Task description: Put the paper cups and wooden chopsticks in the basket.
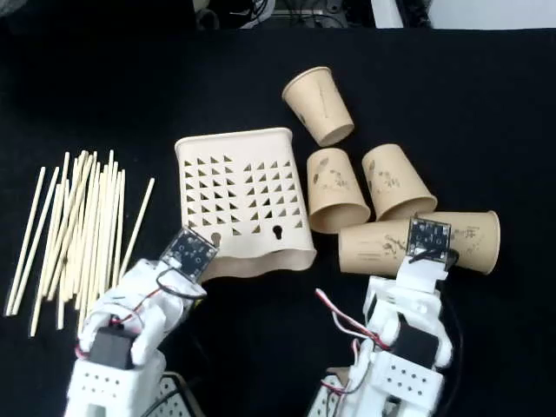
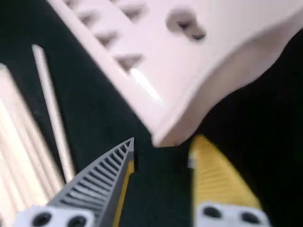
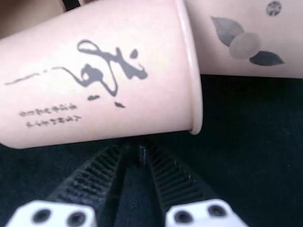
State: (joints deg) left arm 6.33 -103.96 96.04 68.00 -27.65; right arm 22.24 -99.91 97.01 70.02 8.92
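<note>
A: Anything packed yet?
B: Nope. Cups point(image 1: 395, 181) and chopsticks point(image 1: 78, 226) are all seen outside the basket point(image 1: 243, 200). Its corner's between the left gripper point(image 2: 163, 142) jaws, spread wide; a cup point(image 3: 104, 80) is just ahead of the right gripper point(image 3: 140, 150), closed, empty.

The basket point(image 1: 243, 200) is lying mid-desk point(image 1: 486, 113), with the wooden chopsticks point(image 1: 78, 226) lying to its left and the paper cups point(image 1: 395, 181) lying tipped over on its right.

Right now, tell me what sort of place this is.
Probably a robot test bench: black-draped table, cables at its far edge, and paper cups, chopsticks and a basket laid out as props.
</note>
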